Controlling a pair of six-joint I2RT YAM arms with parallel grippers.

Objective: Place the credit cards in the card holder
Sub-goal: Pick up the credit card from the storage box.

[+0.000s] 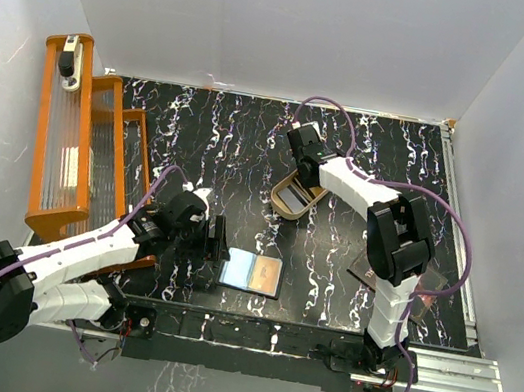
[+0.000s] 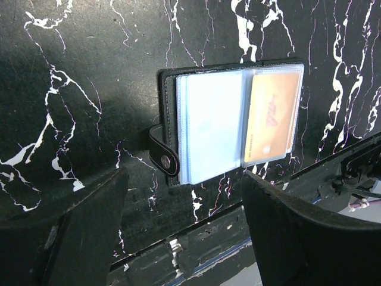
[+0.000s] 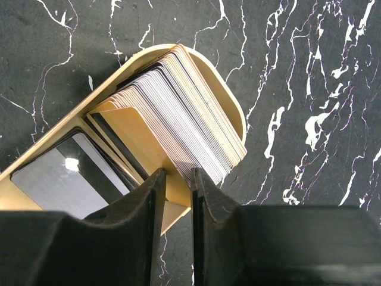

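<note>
The black card holder (image 1: 251, 272) lies open near the table's front edge. In the left wrist view the card holder (image 2: 168, 113) shows clear sleeves, a gold-orange card (image 2: 272, 116) in its right sleeve and a snap strap (image 2: 164, 156). My left gripper (image 2: 184, 238) is wide open and empty, just short of the holder; it also shows in the top view (image 1: 212, 248). The credit cards (image 3: 190, 113) lean in a stack in the tan oval tray (image 3: 235, 104), beside a grey card (image 3: 65, 179). My right gripper (image 3: 177, 179) hangs over the stack's lower edge, jaws a narrow gap apart, nothing seen between them.
An orange rack (image 1: 78, 143) stands along the left edge. A dark flat sheet (image 1: 371, 271) lies behind the right arm's base. The tan tray (image 1: 297, 200) sits mid-table. White walls close in the back and both sides.
</note>
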